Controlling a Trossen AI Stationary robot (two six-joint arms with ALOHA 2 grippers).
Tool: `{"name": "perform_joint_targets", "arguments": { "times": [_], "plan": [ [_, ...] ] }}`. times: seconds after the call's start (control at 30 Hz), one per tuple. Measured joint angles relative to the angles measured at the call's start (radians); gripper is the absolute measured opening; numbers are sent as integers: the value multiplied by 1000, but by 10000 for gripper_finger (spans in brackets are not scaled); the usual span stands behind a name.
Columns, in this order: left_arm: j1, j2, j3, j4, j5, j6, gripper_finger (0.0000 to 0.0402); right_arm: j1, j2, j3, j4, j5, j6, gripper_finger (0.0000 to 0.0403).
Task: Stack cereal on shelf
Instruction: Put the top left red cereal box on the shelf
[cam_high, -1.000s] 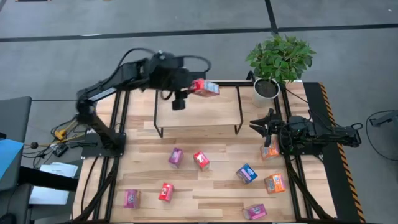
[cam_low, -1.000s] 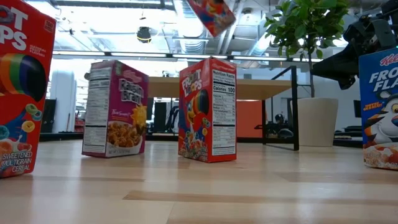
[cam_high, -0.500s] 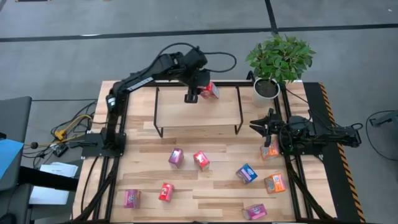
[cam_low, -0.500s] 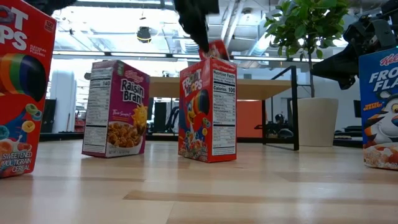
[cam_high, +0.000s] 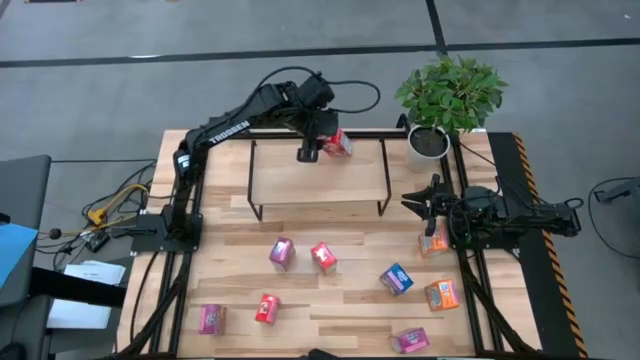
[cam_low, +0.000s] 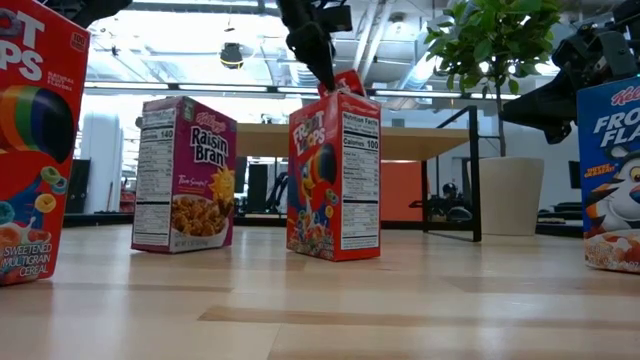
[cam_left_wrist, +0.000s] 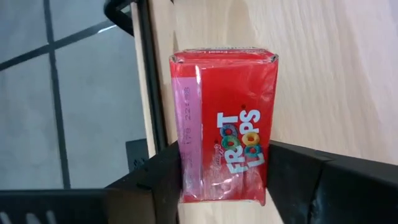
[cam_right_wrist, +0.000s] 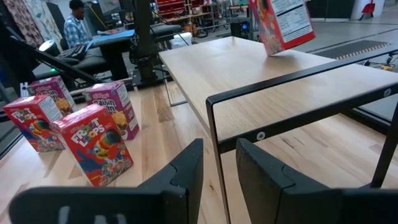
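Note:
The shelf (cam_high: 318, 178), a black tube rack with a light board, stands at the table's far side. My left gripper (cam_high: 310, 152) is over the board's far right part, shut on a red cereal box (cam_high: 338, 144), which also shows in the left wrist view (cam_left_wrist: 224, 149) and the right wrist view (cam_right_wrist: 281, 23). My right gripper (cam_high: 424, 204) waits open at the table's right edge, above an orange box (cam_high: 432, 243). Several other boxes stand on the tabletop, among them a magenta one (cam_high: 283, 252) and a red one (cam_high: 322, 257). My left gripper pinches the red box between its two fingers (cam_left_wrist: 157, 180), on two opposite sides (cam_left_wrist: 186, 180) at the end nearest the wrist. The fingers come from above, slanting. The box is tilted, its lower end (cam_right_wrist: 272, 51) at the shelf board; I cannot tell whether it touches.
A potted plant (cam_high: 447, 95) stands right of the shelf at the far right corner. A blue box (cam_high: 396, 278), an orange one (cam_high: 441, 294), three magenta ones (cam_high: 408, 340) (cam_high: 211, 319) and two red ones (cam_high: 266, 308) are scattered over the near half of the table.
My left gripper has gone toward the table's right edge and down to the shelf's far right part with the red box. In the last half second it has hardly moved.

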Motion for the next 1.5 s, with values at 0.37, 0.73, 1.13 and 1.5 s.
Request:
{"name": "perform_joint_targets", "arguments": {
  "times": [0.37,0.73,1.13,1.5],
  "plan": [
    [-4,-2,4,37,-6,-3,252,0,0,0,0,2,0,121],
    [-17,-2,4,84,-26,3,250,0,0,0,0,2,0,123],
    [-49,-166,22,-26,-39,-56,247,0,0,0,-2,0,0,123],
    [95,-194,-27,-136,259,-132,39,0,0,0,-3,-4,0,123]
  ]
}}
